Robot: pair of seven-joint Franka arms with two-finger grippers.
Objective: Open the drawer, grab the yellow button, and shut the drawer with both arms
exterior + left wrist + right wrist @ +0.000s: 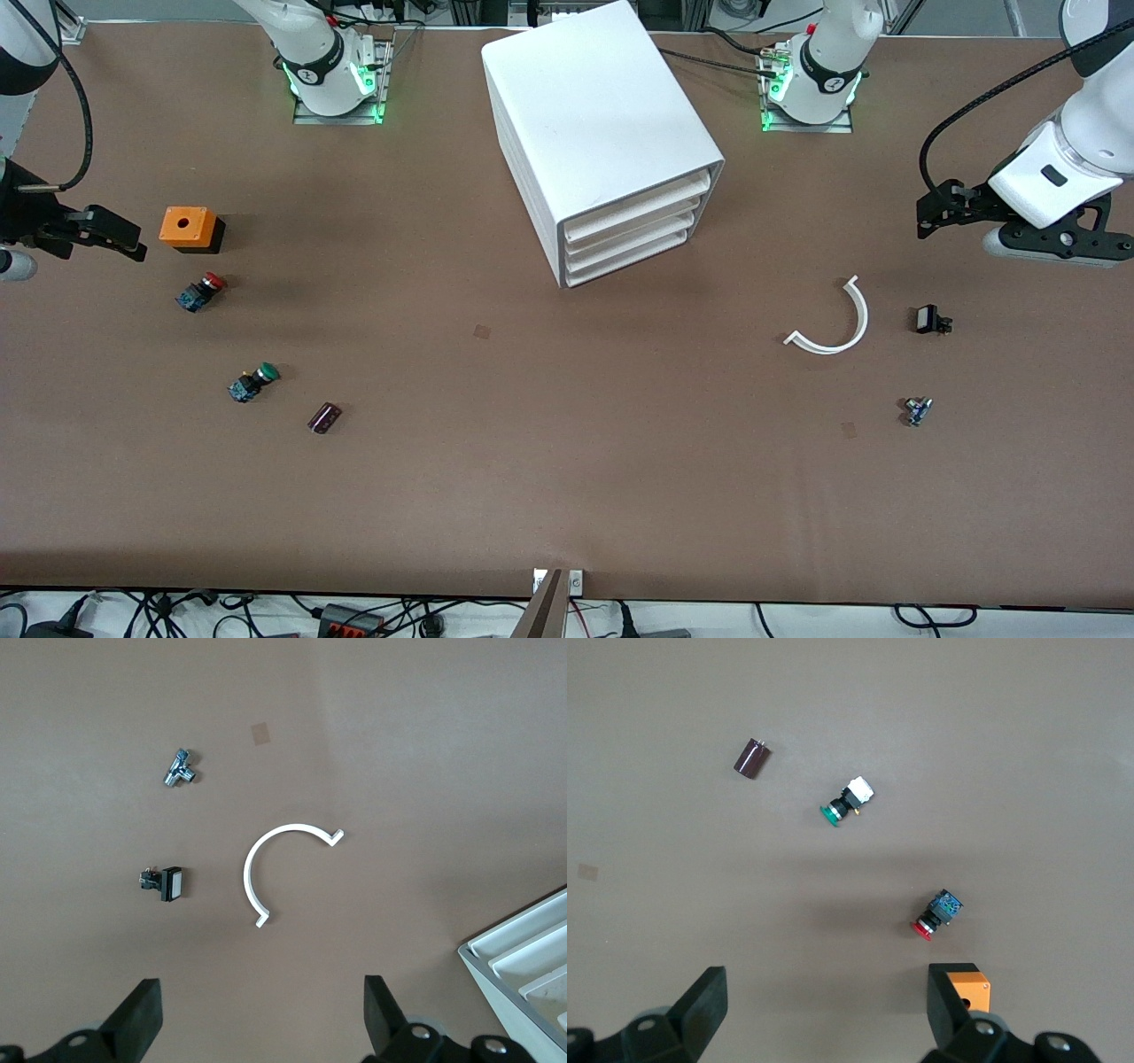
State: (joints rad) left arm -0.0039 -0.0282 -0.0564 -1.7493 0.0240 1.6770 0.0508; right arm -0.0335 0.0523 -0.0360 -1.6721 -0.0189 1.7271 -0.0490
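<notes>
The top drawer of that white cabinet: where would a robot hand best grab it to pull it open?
Probably by the front lip of the top drawer, coming from the cabinet's open face, which is turned toward the left arm's end of the table. All four drawers sit shut and flush, no handle shows, so only that thin front edge offers a hold. The left hand, open, is closer.

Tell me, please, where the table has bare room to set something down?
The widest bare patch lies in front of the cabinet, between the dark cylinder and the white curved strip. It is crowded toward the right arm's end, around the orange box, red button and green button.
</notes>
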